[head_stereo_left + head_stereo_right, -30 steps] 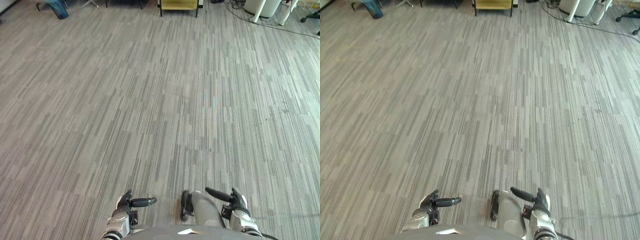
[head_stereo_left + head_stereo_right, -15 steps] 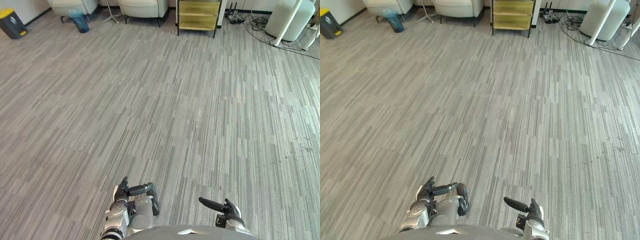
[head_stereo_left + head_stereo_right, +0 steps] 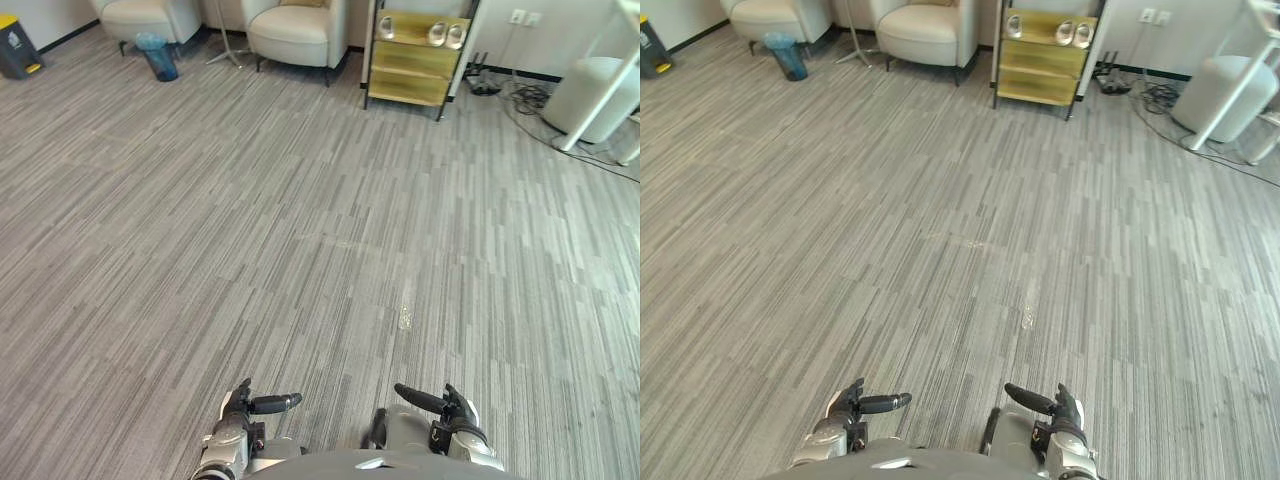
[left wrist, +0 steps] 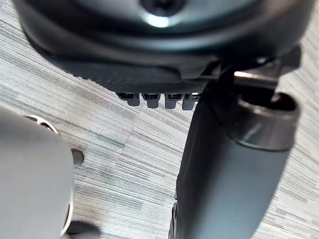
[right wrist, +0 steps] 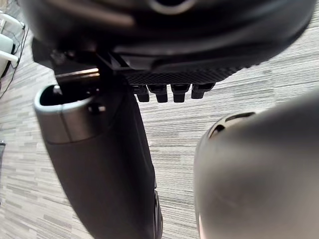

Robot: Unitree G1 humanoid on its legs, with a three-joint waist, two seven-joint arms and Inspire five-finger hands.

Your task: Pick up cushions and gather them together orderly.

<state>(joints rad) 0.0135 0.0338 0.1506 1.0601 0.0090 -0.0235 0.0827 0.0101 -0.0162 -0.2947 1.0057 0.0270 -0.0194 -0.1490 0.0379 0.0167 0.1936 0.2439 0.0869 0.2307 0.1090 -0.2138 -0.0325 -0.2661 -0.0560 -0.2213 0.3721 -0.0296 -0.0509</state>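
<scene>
Hands low at the near edge, both over grey striped carpet [image 3: 300,230]. Left hand [image 3: 240,408] sits near left, with its thumb pointing right toward the other hand. In its wrist view the fingers [image 4: 157,99] lie loose in a short row and the thumb [image 4: 229,174] stands clear of them, with nothing between them and carpet beyond. Right hand [image 3: 458,415] sits near right, with its thumb pointing left. Its wrist view shows the same: fingers [image 5: 169,91] loose in a row, thumb [image 5: 109,169] well apart, empty. The two hands are apart and level with each other.

Far left are two beige armchairs, the left armchair [image 3: 145,15] and the right armchair [image 3: 295,25]. A tan patch [image 3: 303,3] shows at the top edge, on the right armchair's seat back. Cannot tell whether it is a cushion.

A blue wastebasket [image 3: 158,55] stands on the carpet in front of the left armchair, slightly nearer. A dark bin with a yellow lid [image 3: 15,45] is at the far left edge. A yellow shelf unit [image 3: 412,60] stands just right of the right armchair, with three pale shoes [image 3: 386,27] on its upper shelf. A white rounded base [image 3: 600,95] sits far right, with cables [image 3: 520,100] on the floor between it and the shelf unit. A small pale mark [image 3: 404,318] is on the carpet mid-floor, right of centre.
</scene>
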